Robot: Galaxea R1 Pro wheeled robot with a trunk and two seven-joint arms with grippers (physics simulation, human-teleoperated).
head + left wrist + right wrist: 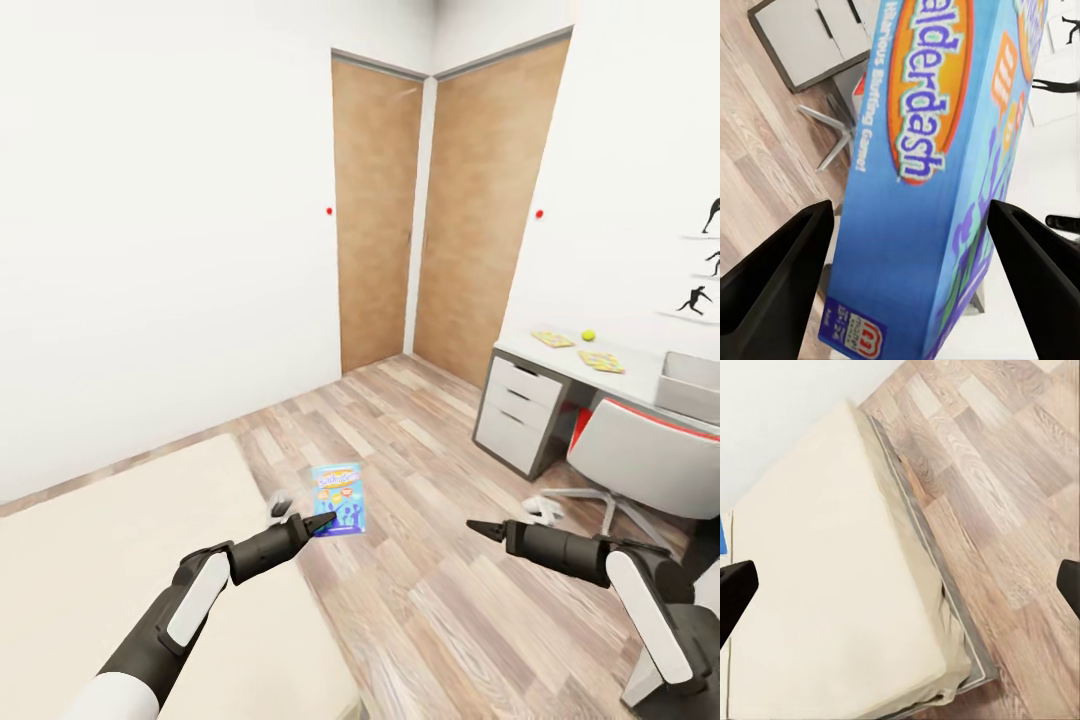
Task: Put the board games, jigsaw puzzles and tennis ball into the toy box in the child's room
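One blue board game [338, 498] is clamped upright in the left end effector [312, 523] above the floor beside the bed [120, 560], raised for carrying. The right end effector [480, 527] hangs empty, jaws parted. Far right, the tabletop [640, 365] bears puzzles [600, 361], tennis ball [588, 336] and toy box [690, 385].

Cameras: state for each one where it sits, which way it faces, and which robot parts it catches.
Head view: from the robot's head, forward and down at the wood-plank floor, both dark arms reaching out, the left gripper holding the blue printed board game box.
Left wrist view: near the left gripper, along two black fingers flanking that box.
Right wrist view: near the right gripper, down at the cream bed mattress.
Head and left wrist views share the box.
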